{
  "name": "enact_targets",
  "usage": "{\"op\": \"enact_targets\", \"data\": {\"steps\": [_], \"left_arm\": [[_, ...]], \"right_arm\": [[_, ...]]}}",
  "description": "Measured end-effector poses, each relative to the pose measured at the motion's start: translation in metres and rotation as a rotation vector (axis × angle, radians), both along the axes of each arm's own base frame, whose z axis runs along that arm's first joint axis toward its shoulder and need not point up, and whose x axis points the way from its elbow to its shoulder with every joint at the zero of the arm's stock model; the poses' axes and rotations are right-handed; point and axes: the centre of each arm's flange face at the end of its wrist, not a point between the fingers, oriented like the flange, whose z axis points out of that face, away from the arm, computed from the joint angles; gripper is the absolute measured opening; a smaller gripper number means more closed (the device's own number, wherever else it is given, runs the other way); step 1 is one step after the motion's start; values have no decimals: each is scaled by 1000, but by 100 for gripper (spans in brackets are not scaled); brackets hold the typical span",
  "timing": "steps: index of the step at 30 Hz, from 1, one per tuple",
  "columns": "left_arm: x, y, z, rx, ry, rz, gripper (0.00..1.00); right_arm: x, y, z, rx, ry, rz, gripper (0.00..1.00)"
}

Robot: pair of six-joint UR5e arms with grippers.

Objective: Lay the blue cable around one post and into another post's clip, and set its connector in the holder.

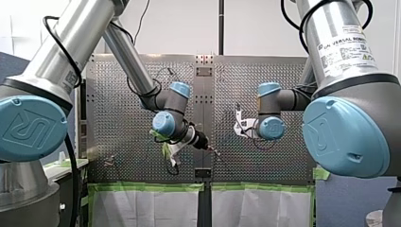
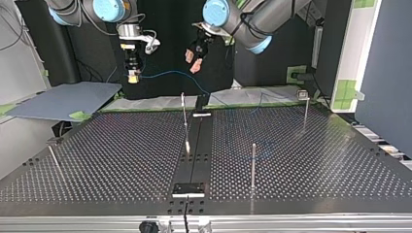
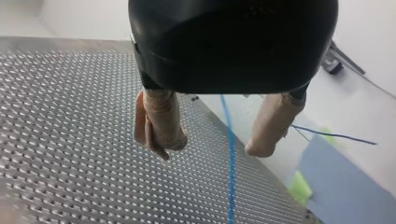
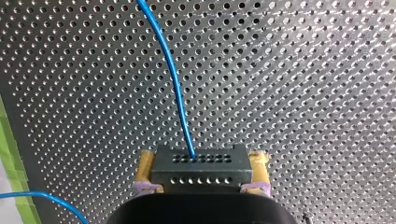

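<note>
- Your right gripper (image 4: 203, 171) was clamped on the connector (image 4: 201, 161), a dark block with rows of small holes, pinched between its yellow pads (image 4: 148, 171).
- The blue cable (image 4: 173, 79) came out of the connector's face and curved away over the perforated table (image 4: 303, 93). A second stretch of it showed beside the gripper, close to the green tape (image 4: 9, 154) at the table's edge.
- In the top view, that gripper hung at the view's left, beyond the table's far edge, with the connector held in the air and clear of the table.
- From there the cable ran toward the view's right, passed below your left gripper (image 2: 194, 60), and sloped down toward the middle of the table's far edge. Beyond that point it showed again, running on to the right along the far edge.
- Your left gripper was wide open and held nothing, its beige-padded fingers (image 3: 159, 126) well apart.
- In the left wrist view, the cable crossed the gap between those fingers, ahead of them. It looked to touch neither one.
- Four thin upright posts stood on the table, well apart from each other: a centre post (image 2: 184, 116) beside the black centre strip (image 2: 194, 155), a near post (image 2: 253, 165) toward the view's right, a far post (image 2: 306, 109) with a small head on top, and a left post at the view's left.
- The cable came down near the centre post's top, but you could not tell whether it touched it.
- A small dark plate (image 2: 188, 189) sat on the centre strip at the table's near edge, well apart from the connector.
</note>
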Motion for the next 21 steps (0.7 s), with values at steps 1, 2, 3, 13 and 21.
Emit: {"op": "enact_targets", "data": {"steps": [1, 2, 3, 13, 21], "left_arm": [[1, 0, 1, -7, -6, 2, 100], [3, -1, 1, -17, -13, 4, 100], [4, -2, 2, -24, -17, 5, 100], [6, -16, 8, -133, -59, -28, 100], [11, -23, 12, -189, -110, -34, 100]], "right_arm": [[0, 0, 0, 0, 0, 0, 0], [0, 0, 0, 0, 0, 0, 0], [0, 0, 0, 0, 0, 0, 0], [3, 1, 1, -3, -3, 21, 0], [4, -1, 4, -11, -16, 30, 0]]}}
